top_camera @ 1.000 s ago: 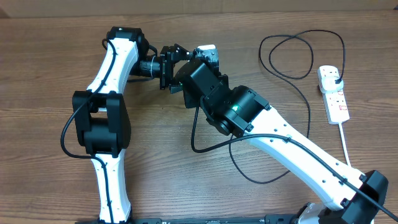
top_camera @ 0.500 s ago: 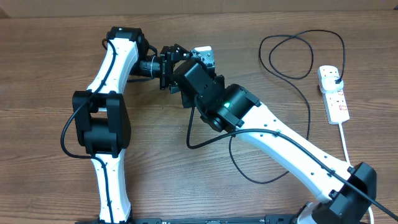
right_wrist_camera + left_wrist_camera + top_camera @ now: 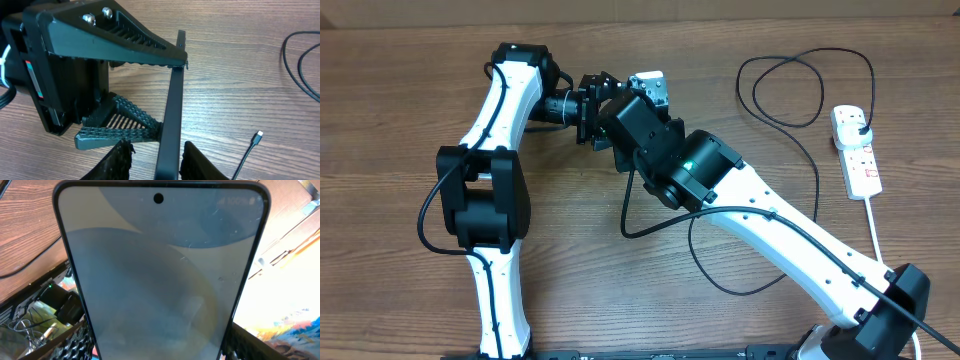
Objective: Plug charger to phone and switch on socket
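The phone (image 3: 160,280) sits right in my left gripper (image 3: 167,97), held up off the table (image 3: 400,230) near its far edge. The lower end of the phone reaches down between the fingers of my right gripper (image 3: 156,158).

From my left wrist the screen fills just over half the view. It is greyish blue with pale curved shapes, a dark frame, a small round camera hole at top centre and faint text in one upper corner (too washed out to read). From my right wrist I see it edge-on, as a thin dark slab.

My left jaws are clamped across the phone's width, one ribbed finger on each long side. My right jaws stand apart and straddle the slab. Wood shows between one finger and the phone, while the other finger is just beside it, and I cannot tell whether it touches.

The charger (image 3: 800,90) lies looped on the table. Its connector tip (image 3: 257,135) lies loose near the phone, and its plug end reaches the socket (image 3: 855,150) at the right.
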